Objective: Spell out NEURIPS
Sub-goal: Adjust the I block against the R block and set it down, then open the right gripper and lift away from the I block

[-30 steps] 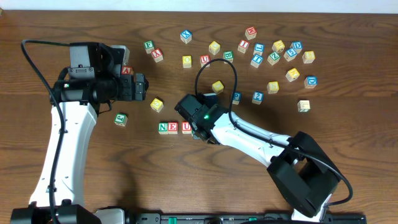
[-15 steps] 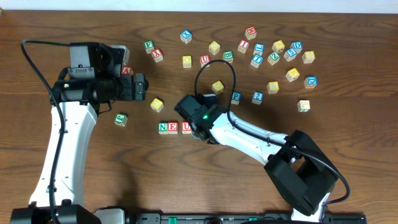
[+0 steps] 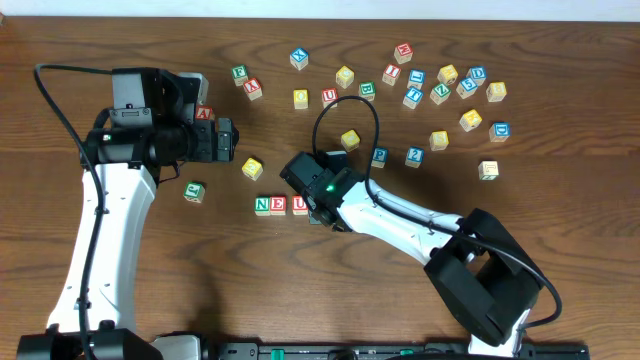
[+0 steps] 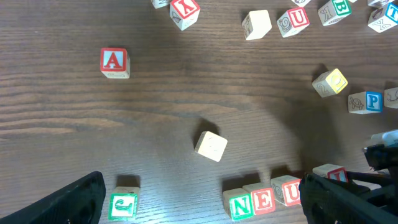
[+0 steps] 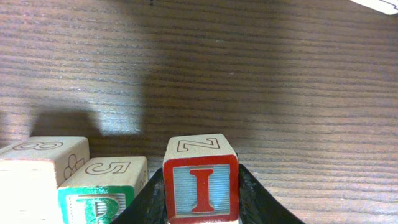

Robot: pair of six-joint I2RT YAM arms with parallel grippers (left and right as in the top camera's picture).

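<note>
Now: red I cube [image 5: 201, 186] on surface [image 5: 292, 81], just beside green R cube [image 5: 99, 202], at row end. Right end effector [image 5: 202, 173] hugs both I sides, narrow gap; cannot tell if gripping or loose. Left end effector [image 3: 228, 140] wide open, empty, far from R. Risk: finger between I and R drags I or bumps R on lift; row goes crooked. Bare wood past I, away from R: room to back off.

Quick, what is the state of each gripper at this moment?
Left gripper: open, holding nothing.
Right gripper: opening around the red I cube, beside the green R cube.
</note>
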